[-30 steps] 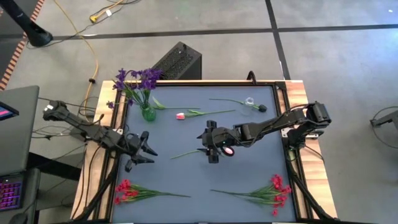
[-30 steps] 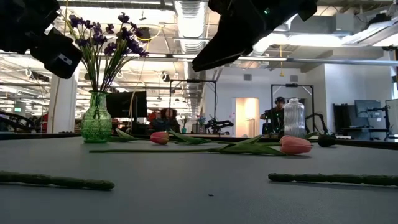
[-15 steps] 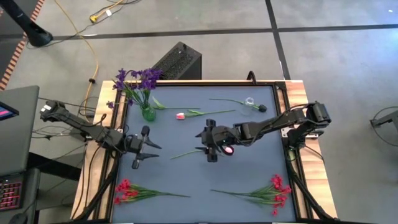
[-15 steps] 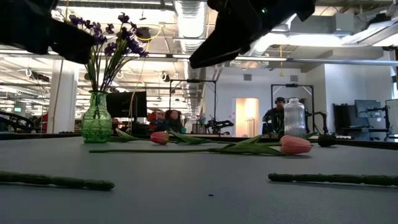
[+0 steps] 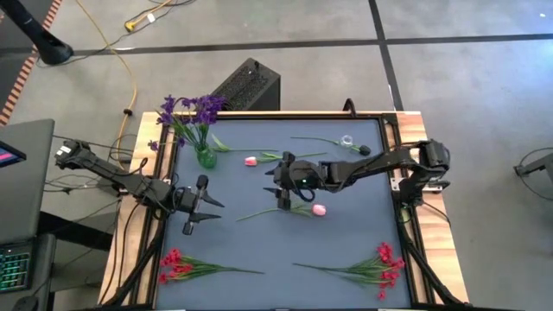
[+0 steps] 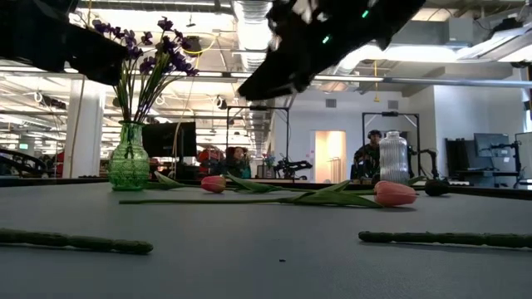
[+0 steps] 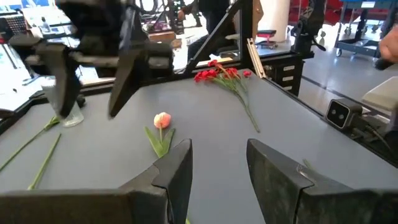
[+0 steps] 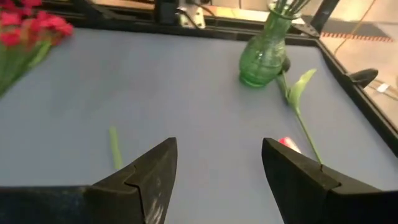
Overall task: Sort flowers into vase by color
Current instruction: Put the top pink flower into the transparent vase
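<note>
- My right gripper has swung away from the pink tulip it hovered over a second ago; it now sits above the bench middle, between the two tulips, and that tulip lies uncovered.
- Its fingers are spread wide with nothing between them, and past them I see the green vase.
- My left gripper has turned a little since a second ago and waits at the bench's left edge, fingers parted and empty.
- The purple flowers stand in the green vase at the far left corner.
- A second pink tulip lies just right of that vase, its stem pointing right.
- A clear vase stands near the far right corner with a green stem lying beside it.
- Red sprays lie flat along the near edge: one at the left, one at the right.
- In the low view, people sit well behind the bench.
</note>
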Robot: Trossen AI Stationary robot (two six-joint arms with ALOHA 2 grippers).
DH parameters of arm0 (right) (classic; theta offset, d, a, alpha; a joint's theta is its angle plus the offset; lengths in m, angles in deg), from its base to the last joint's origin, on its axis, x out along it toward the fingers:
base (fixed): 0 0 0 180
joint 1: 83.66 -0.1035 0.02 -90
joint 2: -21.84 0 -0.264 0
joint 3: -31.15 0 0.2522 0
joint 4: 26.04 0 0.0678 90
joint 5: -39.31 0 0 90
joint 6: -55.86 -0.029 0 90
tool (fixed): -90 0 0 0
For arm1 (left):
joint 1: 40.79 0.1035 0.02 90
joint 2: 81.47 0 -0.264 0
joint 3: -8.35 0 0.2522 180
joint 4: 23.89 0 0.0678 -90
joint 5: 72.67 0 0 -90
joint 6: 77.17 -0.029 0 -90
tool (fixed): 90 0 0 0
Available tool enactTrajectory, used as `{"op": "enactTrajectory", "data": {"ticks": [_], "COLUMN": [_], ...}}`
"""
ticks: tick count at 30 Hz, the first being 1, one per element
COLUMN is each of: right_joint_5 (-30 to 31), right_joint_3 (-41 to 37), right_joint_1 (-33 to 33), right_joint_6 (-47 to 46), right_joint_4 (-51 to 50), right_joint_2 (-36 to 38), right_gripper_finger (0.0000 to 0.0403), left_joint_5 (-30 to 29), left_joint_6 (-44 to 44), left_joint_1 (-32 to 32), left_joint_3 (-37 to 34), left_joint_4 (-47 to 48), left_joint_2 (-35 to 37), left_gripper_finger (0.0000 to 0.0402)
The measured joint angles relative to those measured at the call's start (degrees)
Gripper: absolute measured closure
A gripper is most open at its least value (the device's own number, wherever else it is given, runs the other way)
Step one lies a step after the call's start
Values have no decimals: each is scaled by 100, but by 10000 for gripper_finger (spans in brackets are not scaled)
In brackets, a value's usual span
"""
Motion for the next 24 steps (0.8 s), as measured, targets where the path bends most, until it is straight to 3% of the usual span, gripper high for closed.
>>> {"op": "enactTrajectory", "data": {"ticks": [4, 10, 19, 24], "right_joint_5": [136, 355, -372, -427], "right_joint_3": [119, 519, 614, 614], "right_joint_1": [207, 656, 1660, 2080], "right_joint_6": [491, 373, 540, 544], "right_joint_4": [21, -1020, -2531, -2698], "right_joint_2": [-426, -530, -537, -539], "right_gripper_finger": [143, 143, 143, 143], "left_joint_5": [0, 0, -7, -9], "left_joint_6": [9, 160, 302, 310], "left_joint_1": [0, 0, 0, 0], "left_joint_3": [0, 0, 0, 0], "left_joint_4": [8, 68, 166, 203], "left_joint_2": [0, 0, 0, -2], "left_gripper_finger": [261, 261, 260, 260]}}
